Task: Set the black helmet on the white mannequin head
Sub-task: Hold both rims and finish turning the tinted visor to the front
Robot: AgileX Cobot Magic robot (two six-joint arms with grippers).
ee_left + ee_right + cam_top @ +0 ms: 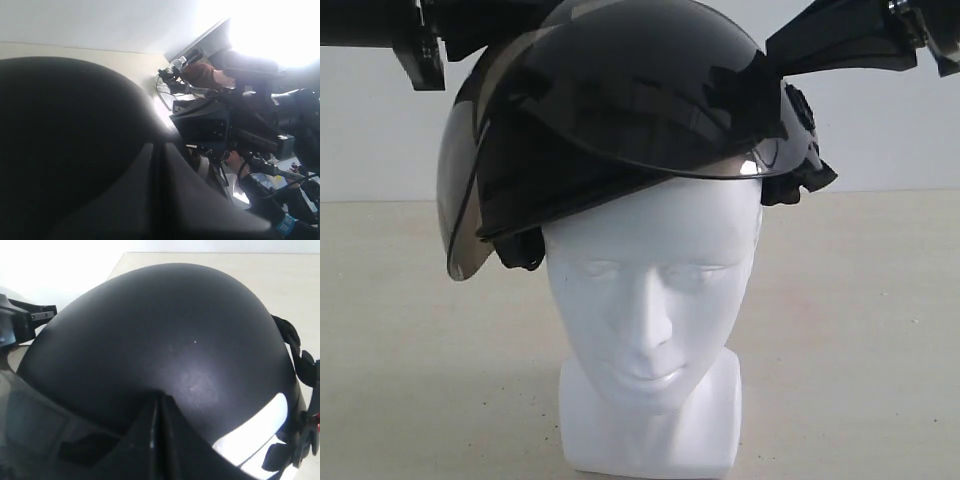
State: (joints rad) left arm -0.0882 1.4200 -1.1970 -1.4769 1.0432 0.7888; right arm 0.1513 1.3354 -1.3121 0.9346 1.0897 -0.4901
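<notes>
The black helmet point(640, 90) sits tilted on top of the white mannequin head point(650, 290), lower on the left, with its tinted visor point(460, 200) hanging beside the face. The face stays uncovered. A padded strap point(800, 180) dangles at the right, and its red buckle point(316, 426) shows in the right wrist view. My left gripper point(495, 35) is shut, its tips point(159, 146) against the dark shell point(65, 140). From the upper right my right gripper point(778, 50) is also shut, and its joined tips point(160, 397) rest on the dome point(165, 330). Neither holds anything between its fingers.
The head stands on a beige table point(860, 330) before a plain white wall point(890, 130). In the left wrist view, dark robot arms point(225, 125) and a person's arm point(280, 210) lie beyond the table.
</notes>
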